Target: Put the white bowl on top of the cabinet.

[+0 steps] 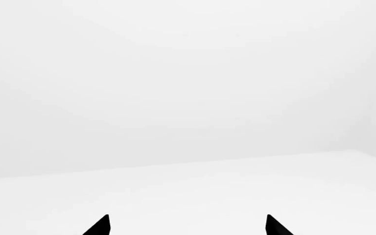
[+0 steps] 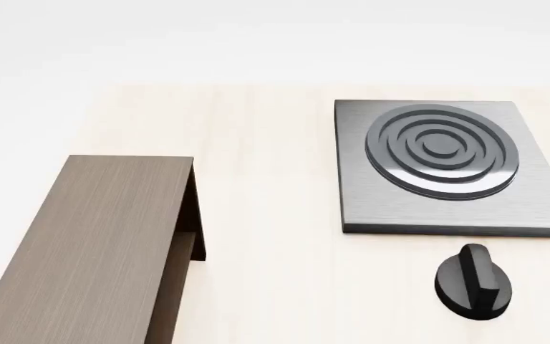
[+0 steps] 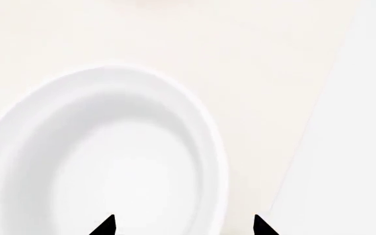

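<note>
Right gripper point(image 3: 182, 226) hovering over the bowl point(image 3: 103, 156)

Its jaws are sitting spread across the bowl's rim, holding nothing; bowl's resting on the pale table point(image 3: 253, 63). Left gripper point(image 1: 188, 226) is also spread, gripping nothing, facing blank white. In the head view, the cabinet point(image 2: 84, 244) is lying left of the stove plate point(image 2: 447, 165) and knob point(image 2: 474, 281).

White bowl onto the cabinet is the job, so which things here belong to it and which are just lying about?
Part of the job:
- white bowl, below the open right gripper
- cabinet, top bare

Lying about:
- stove plate
- black knob
- left gripper, open, facing blank white
</note>
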{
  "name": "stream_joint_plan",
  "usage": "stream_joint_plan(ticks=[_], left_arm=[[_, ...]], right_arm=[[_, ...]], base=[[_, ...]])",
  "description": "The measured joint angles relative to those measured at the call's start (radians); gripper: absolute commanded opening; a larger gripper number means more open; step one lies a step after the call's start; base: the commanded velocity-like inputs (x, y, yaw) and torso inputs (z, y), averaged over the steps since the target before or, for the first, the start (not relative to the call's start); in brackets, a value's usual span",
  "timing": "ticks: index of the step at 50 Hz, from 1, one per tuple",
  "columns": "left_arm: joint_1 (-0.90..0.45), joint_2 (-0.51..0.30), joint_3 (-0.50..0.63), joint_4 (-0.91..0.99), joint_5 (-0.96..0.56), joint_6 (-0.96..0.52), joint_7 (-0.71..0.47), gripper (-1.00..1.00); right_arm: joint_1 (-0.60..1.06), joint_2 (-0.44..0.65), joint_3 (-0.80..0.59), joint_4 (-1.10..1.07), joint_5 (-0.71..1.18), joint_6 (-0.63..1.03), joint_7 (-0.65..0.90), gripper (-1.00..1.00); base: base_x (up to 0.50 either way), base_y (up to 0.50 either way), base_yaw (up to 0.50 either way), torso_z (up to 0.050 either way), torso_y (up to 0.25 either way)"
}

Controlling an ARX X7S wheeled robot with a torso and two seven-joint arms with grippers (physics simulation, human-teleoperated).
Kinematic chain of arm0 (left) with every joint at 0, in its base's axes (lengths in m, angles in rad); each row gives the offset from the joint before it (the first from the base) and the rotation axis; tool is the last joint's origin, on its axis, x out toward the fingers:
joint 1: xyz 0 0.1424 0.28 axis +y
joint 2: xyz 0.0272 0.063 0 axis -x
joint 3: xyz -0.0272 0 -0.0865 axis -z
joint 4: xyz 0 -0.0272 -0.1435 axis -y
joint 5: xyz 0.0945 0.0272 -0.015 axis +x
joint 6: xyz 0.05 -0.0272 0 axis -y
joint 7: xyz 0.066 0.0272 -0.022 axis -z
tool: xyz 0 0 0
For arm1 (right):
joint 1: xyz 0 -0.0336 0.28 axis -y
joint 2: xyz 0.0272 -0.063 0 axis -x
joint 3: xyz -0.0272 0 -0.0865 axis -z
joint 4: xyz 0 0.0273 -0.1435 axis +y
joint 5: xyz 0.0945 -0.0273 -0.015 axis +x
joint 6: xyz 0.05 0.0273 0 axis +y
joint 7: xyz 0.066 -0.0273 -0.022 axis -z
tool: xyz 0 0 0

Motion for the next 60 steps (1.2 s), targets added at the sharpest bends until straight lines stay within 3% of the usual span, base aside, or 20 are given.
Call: stream_joint_plan(ticks=[32,33,60], left_arm=[[-0.003,-0.004,0.008,0.000,0.009,-0.008,-0.008,1.00],[-0.003,-0.005,0.008,0.000,0.010,-0.008,-0.009,1.00],[-0.002,-0.004,0.009,-0.005,0.003,0.005,-0.006,1.00]], right_arm=[[0.005,-0.042,0.029,0.080,0.002,-0.023,-0.079,1.00],[0.006,-0.042,0.029,0.081,0.003,-0.023,-0.081,-1.00],[-0.024,-0.059,0.076,0.074,-0.018,-0.039,-0.056,-1.00]], base=[[0.00,0.00,0.00,0.000,0.000],[0.00,0.00,0.00,0.000,0.000],[0.00,0.00,0.00,-0.002,0.000]])
